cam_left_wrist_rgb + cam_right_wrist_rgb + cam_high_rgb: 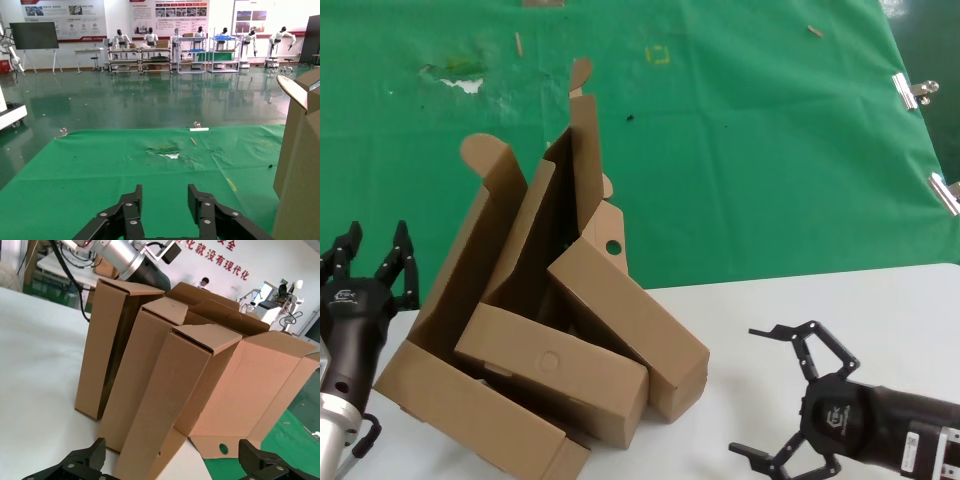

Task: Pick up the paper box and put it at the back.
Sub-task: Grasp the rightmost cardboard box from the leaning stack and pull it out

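The back [750,140], the green cloth, lies well beyond both sets of fingers and carries a small yellow square outline [658,55] and pale scuffs.

The larger open box [470,290] stands tilted just beside the left gripper [365,262], on its inner side. It acts as a container: the embossed-circle box [555,368] lies in its lower part, and the paper box [625,320] leans against it, punched hole [613,246] showing near its upper end. Whether anything sits inside the two closed boxes cannot be seen.

The paper box's lower end lies nearest the right gripper [798,398], off its fingertips toward the left arm, with bare white tabletop [880,300] between. It is not yet grasped.

Right gripper: fingers spread wide, holding nothing, pointing at the stack. In the right wrist view the gripper [185,462] frames the box ends between its fingers.

Left gripper: fingers apart, empty, aimed over the cloth; it looks idle.

Step in hand, by my reading: approach and grasp with the right arm. Advice: close across the paper box's narrow section near its free lower end, then lift it clear before carrying back, since it leans on its neighbours and dragging could topple the stack.
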